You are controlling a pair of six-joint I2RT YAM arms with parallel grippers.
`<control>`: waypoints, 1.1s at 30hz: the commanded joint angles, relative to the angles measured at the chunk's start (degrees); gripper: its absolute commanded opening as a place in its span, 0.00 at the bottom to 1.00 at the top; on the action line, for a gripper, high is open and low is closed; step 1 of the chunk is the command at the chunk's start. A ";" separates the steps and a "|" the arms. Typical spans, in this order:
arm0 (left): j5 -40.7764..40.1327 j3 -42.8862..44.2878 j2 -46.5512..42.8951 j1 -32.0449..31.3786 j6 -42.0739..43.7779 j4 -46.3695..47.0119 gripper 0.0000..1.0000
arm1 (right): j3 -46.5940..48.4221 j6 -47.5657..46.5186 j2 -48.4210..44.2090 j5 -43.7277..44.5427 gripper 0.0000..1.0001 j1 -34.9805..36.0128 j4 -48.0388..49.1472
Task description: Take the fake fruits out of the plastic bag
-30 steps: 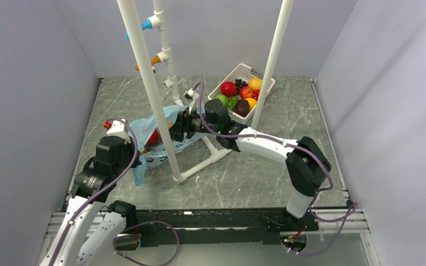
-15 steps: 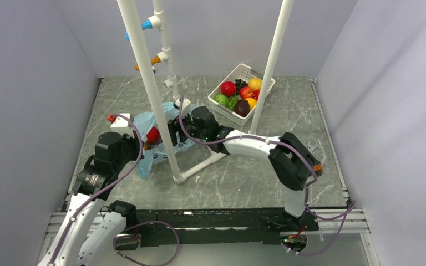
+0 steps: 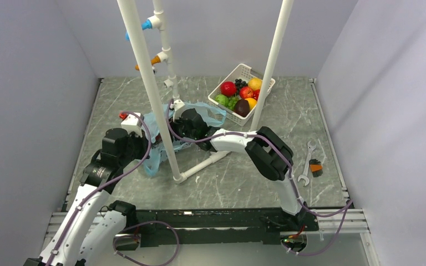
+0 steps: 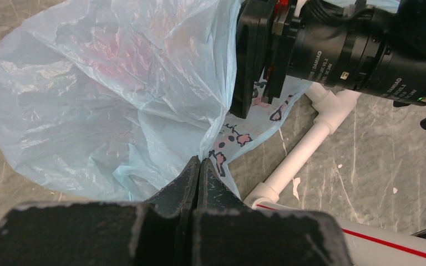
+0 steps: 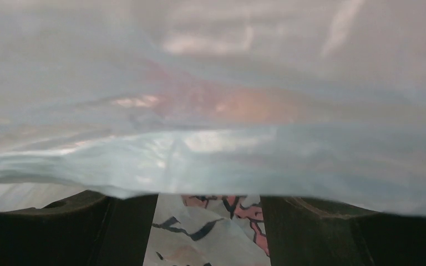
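The light-blue plastic bag (image 3: pixel 154 158) lies by the white post, left of the middle, and one flap spreads out behind my right wrist (image 3: pixel 191 124). My left gripper (image 4: pixel 199 162) is shut on the edge of the plastic bag (image 4: pixel 116 94). My right gripper (image 5: pixel 209 221) is pushed into the bag's mouth. It is open, with only the bag's printed panel (image 5: pixel 199 233) between its fingers (image 5: pixel 116 227). The fake fruits (image 5: pixel 227 105) show only as a red and orange blur through the film. A red tint (image 4: pixel 144 61) shows the same way in the left wrist view.
A white basket (image 3: pixel 243 67) of mixed fruit stands at the back, right of the middle. White pipe posts (image 3: pixel 150 94) rise over the bag, and their base pipe (image 3: pixel 205 160) lies on the table. A wrench (image 3: pixel 306 166) and a small orange-black tool (image 3: pixel 314 167) lie at the right.
My right arm has pushed left, deeper into the bag, and the bag's flap now lies behind its wrist. My left gripper has shifted slightly right, still holding the bag.
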 commanded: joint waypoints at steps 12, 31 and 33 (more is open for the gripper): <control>2.04 0.03 0.01 -0.03 1.80 3.28 0.00 | 16.73 -5.17 12.20 3.38 0.73 0.27 -0.10; -0.57 0.49 0.83 0.01 2.14 2.33 0.00 | 15.17 -7.60 13.43 10.88 0.72 0.23 -4.94; -0.63 0.53 0.90 -0.02 2.14 2.33 0.00 | 15.07 -7.34 13.38 11.08 0.72 0.20 -4.85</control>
